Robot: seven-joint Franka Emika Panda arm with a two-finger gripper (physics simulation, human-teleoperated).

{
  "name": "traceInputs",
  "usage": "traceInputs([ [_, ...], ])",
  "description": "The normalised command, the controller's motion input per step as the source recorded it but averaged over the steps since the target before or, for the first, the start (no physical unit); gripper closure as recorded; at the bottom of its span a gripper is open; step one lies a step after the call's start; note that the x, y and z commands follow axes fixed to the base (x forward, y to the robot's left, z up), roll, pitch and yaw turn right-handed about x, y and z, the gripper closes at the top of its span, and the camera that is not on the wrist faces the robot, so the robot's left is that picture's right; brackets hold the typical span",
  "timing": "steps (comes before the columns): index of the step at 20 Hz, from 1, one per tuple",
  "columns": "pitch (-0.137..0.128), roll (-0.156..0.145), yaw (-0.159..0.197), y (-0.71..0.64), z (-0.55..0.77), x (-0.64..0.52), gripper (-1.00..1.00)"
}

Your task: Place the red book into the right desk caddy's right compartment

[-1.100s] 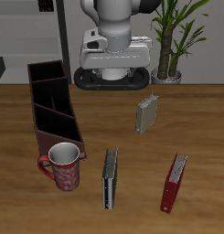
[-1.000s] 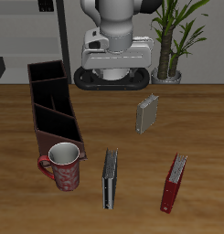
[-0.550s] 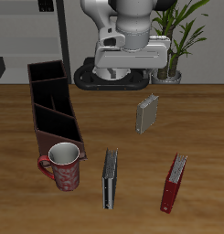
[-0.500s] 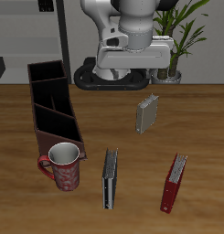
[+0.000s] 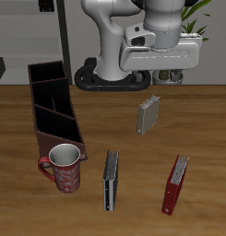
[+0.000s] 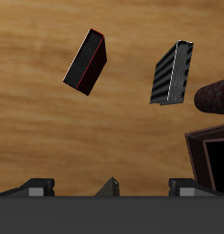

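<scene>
The red book [image 5: 175, 184] stands upright near the table's front edge, its pale page edges showing; the wrist view shows the red book [image 6: 86, 61] too. The right desk caddy [image 5: 52, 106] is a long dark maroon box on the opposite side of the table, with its squarish end section [image 5: 47, 73] farthest back. My gripper [image 5: 162, 77] hangs high above the table, over the small light grey book [image 5: 148, 114], open and empty. In the wrist view the gripper [image 6: 109, 187] has its fingers [image 6: 36, 187] wide apart. Only a corner of the caddy [image 6: 209, 155] shows there.
A red patterned mug [image 5: 65, 168] stands against the caddy's near end. A dark grey book [image 5: 111, 180] lies between the mug and the red book. A potted plant [image 5: 174, 37] stands at the back behind the arm.
The arm has swung sideways from over the table's back middle toward the plant side, so the gripper is over the light grey book. The books, mug and caddy have not moved.
</scene>
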Motion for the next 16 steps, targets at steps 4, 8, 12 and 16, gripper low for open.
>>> traceInputs([
  [4, -0.005, -0.003, -0.015, 0.31, 0.14, 0.41, -1.00],
  [8, 0.012, -0.005, -0.025, 0.26, -0.01, 0.49, -1.00],
  [12, 0.011, -0.023, -0.058, 0.10, 0.01, 0.47, -1.00],
  [16, 0.027, -0.027, -0.068, 0.10, 0.00, 0.42, -1.00],
])
